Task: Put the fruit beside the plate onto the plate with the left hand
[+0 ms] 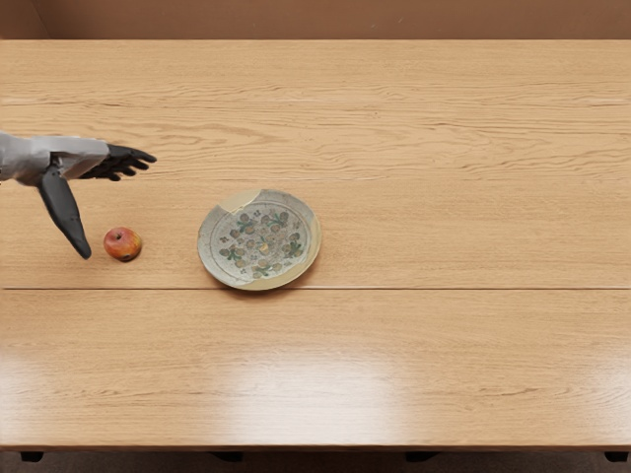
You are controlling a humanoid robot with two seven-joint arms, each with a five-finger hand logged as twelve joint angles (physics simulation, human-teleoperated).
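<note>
- The counter (444, 197) is a broad slab of light wood with long, wavy grain running side to side, and it fills almost the whole head view.
- A thin dark seam (473, 288) crosses it from edge to edge, just below the plate's near rim.
- The near part of the wood shines with soft pale patches of reflected light.
- Behind the far edge runs a plain brown wall (335, 18).
- The plate (259, 239) lies flat a little left of centre. It is pale with a yellowish rim and a green and grey-brown floral pattern, and the rim looks chipped at its upper left.
- The apple (122, 243), red with a yellow blush, sits on the bare wood to the plate's left, near it but not touching.
- The left hand (79, 163) comes in from the left edge and sits beyond and to the left of the apple.
- Its dark fingers (128, 158) are stretched out towards the right and grip nothing.
- The thumb (64, 212) points down, its tip just left of the apple.
</note>
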